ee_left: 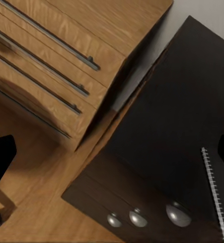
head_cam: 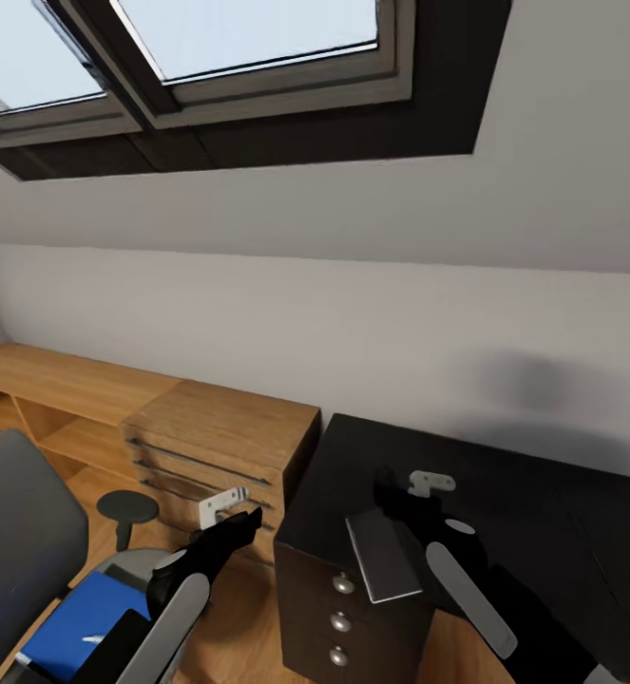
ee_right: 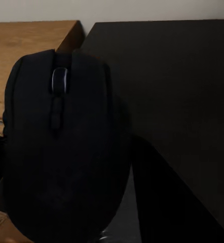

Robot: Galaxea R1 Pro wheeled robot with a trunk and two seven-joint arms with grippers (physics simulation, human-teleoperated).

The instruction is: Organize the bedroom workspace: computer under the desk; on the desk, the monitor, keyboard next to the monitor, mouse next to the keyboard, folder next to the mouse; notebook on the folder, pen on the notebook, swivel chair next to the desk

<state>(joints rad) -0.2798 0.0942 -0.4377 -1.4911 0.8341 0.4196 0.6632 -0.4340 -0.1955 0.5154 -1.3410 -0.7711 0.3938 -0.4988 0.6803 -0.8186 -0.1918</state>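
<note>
Holding a black mouse (ee_right: pixel 61 147), the right gripper (head_cam: pixel 419 499) hovers over the desk (head_cam: pixel 533 513) at lower center-right of the head frame; the mouse sits between its fingers, close to the wrist camera. Notebook (head_cam: pixel 383 555) lies on the desk's near-left corner, above the drawer unit (head_cam: pixel 338 617); its spiral edge (ee_left: pixel 213 192) shows at lower right of the left wrist frame. Left gripper (head_cam: pixel 227 508) hangs lower center-left, over the floor beside the wood cabinet (head_cam: pixel 219 432); can't tell its state. Chair (head_cam: pixel 20 532) at lower left, blue folder (head_cam: pixel 77 627) on its seat, pen (head_cam: pixel 92 638) on the folder. Skylights (head_cam: pixel 248 38) along the top.
</note>
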